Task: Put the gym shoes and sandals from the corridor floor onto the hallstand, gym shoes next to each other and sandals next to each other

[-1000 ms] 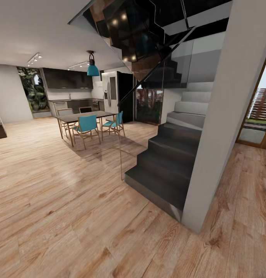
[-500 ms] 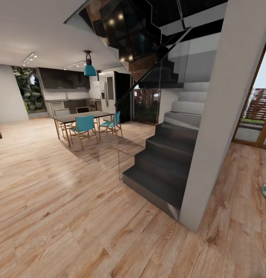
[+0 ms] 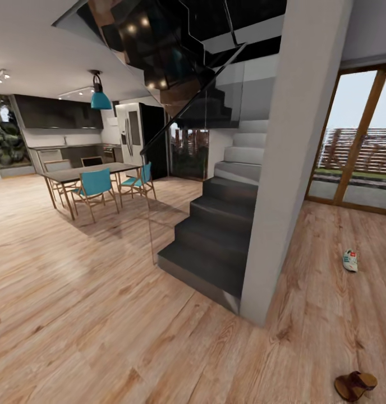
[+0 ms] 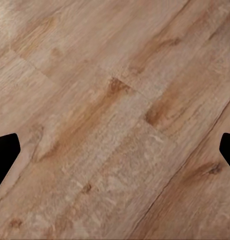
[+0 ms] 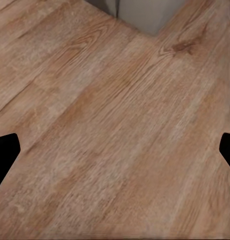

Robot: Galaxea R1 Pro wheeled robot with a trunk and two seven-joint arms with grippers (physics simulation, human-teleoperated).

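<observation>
One gym shoe [image 3: 350, 260], cream-white with a red patch, lies on the corridor floor [image 3: 322, 314] at the right, beyond the grey pillar. One brown sandal [image 3: 355, 385] rests on the planks near the lower right corner of the head view. The hallstand is out of view. In the left wrist view, my left gripper [image 4: 115, 152] is open over bare wood flooring, its dark fingertips [image 4: 4, 155] far apart. My right gripper [image 5: 115, 152] is also open above the planks, with nothing between its fingers.
A dark staircase [image 3: 210, 247] and a grey pillar [image 3: 283, 185] stand in the middle. A dining table with teal chairs [image 3: 95, 188] is at the far left. Glass doors [image 3: 355, 151] line the right wall. Open floor spreads in front.
The camera has turned to the right, so the whole scene slid left. The gym shoe has come fully into the picture and the sandal has appeared at the lower right.
</observation>
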